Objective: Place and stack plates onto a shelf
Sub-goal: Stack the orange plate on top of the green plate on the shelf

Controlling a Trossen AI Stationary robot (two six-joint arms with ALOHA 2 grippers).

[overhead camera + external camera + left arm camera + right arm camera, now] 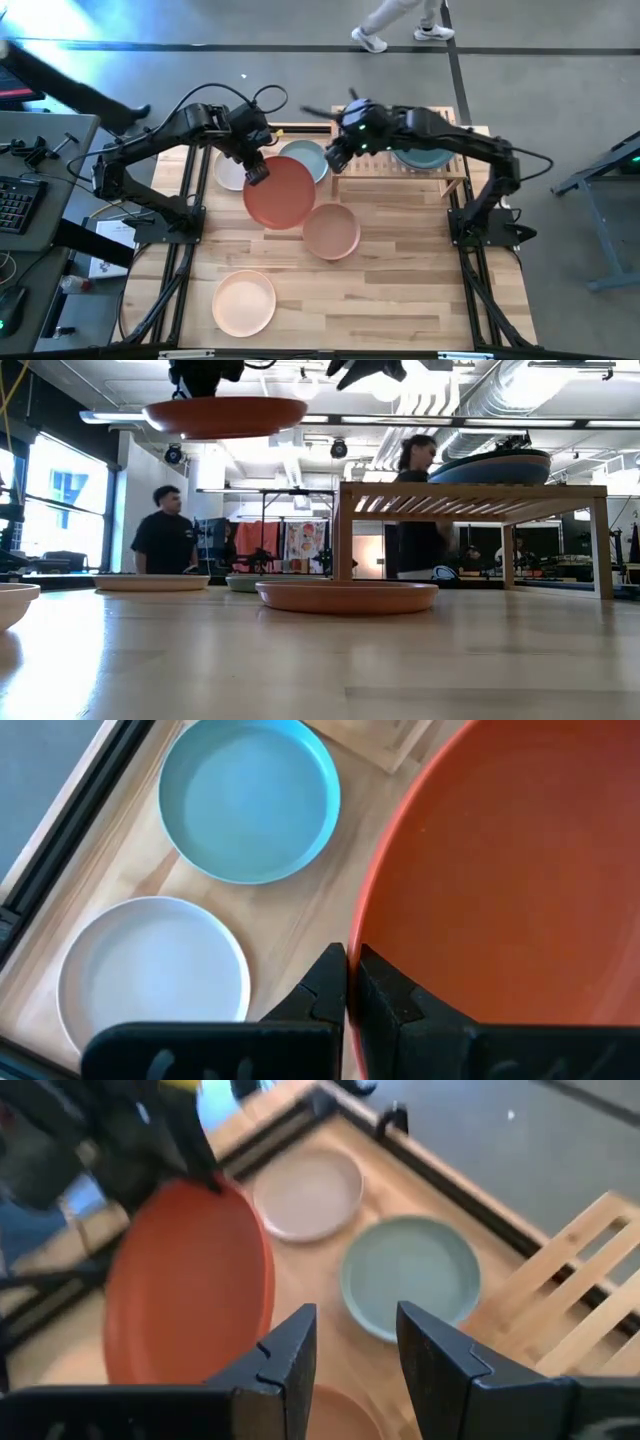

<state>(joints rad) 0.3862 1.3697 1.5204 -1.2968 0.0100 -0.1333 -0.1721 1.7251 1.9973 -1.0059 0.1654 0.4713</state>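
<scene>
So the orange-red plate (280,192) was held up in the air by the left gripper (256,172), the fingers clamped together on its rim at the far-left edge; in the low view it (225,415) was seen well above the tabletop, roughly level. The right gripper (335,155) was hovering just right of it, over the left end of the shelf (455,180), with its fingers (290,1355) spread apart and nothing between them. A dark blue-ish plate (422,157) was already sat on the shelf, partly hidden under the right arm; in the low view it (495,466) was seen on the slats toward the right end. Down on the table (400,300), a white plate (228,170) and a light blue plate (310,158) were lying side by side at the far side, both partly covered by the lifted one. A tan-pink plate (331,231) was lying just nearer than the lifted plate, and a peach plate (244,302) was left well apart at the near left. Two people (165,530) were seen in the room behind the table, and someone's legs (400,25) were caught on the floor beyond the far edge.
</scene>
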